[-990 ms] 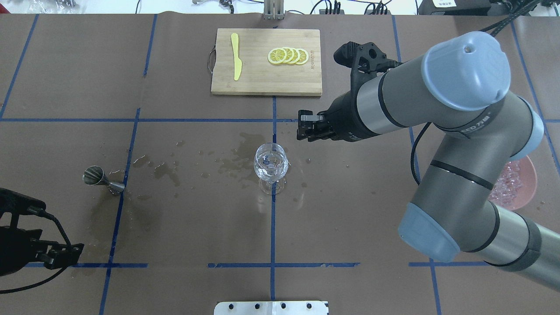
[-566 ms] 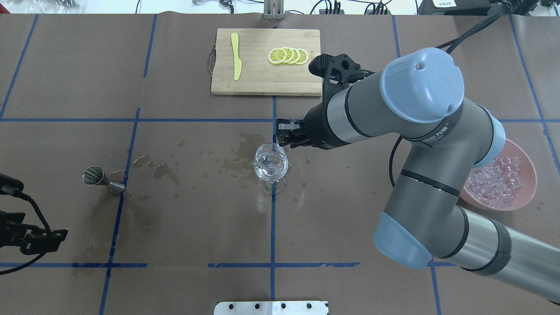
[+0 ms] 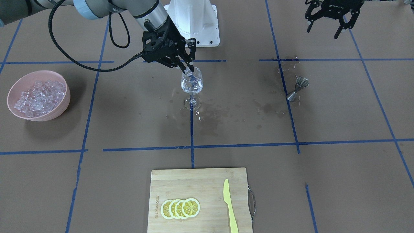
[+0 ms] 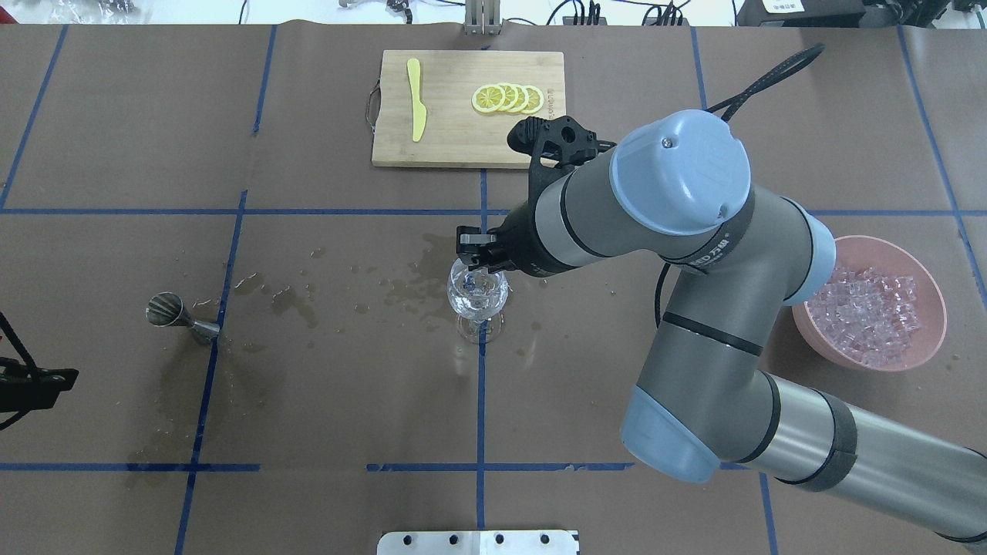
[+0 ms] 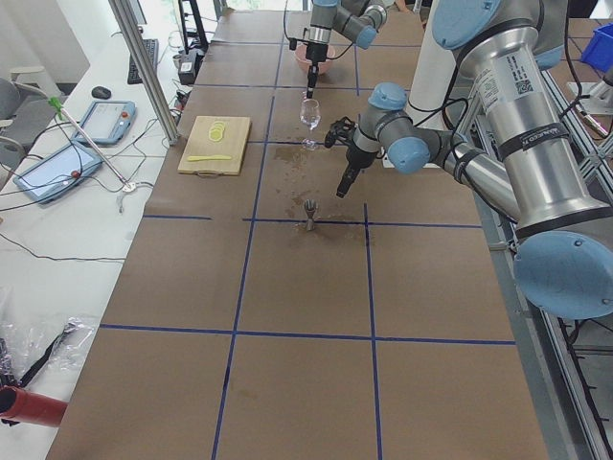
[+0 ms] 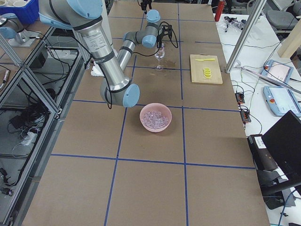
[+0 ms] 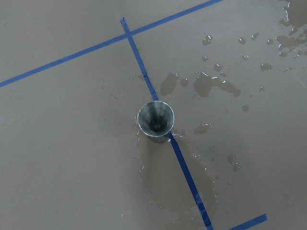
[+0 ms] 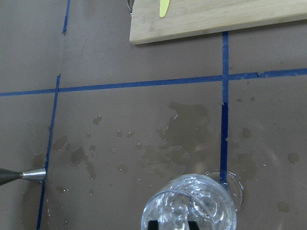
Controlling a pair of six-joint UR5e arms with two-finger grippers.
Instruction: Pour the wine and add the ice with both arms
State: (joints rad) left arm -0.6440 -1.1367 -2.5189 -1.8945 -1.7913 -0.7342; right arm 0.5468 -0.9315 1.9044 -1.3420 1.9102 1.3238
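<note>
A clear wine glass (image 4: 478, 297) stands at the table's middle, with several ice cubes and a little clear liquid in it. It also shows in the front view (image 3: 191, 84) and the right wrist view (image 8: 189, 211). My right gripper (image 4: 474, 248) hovers just over the glass rim; in the front view (image 3: 189, 69) it is shut on a small ice cube. More ice (image 4: 867, 312) fills a pink bowl (image 4: 933, 331) at the right. My left gripper (image 3: 325, 27) is open and empty, near the robot's side, above and back from a steel jigger (image 4: 181, 317).
A wooden cutting board (image 4: 455, 146) at the far side carries lemon slices (image 4: 509, 99) and a yellow knife (image 4: 416, 100). Dark wet stains (image 4: 420, 277) spread on the brown paper between jigger and glass. The jigger (image 7: 155, 120) stands upright on a blue tape line.
My right arm has swung left, bringing its gripper from beside the glass to over its rim. My left gripper has drawn back toward the view's left edge.
</note>
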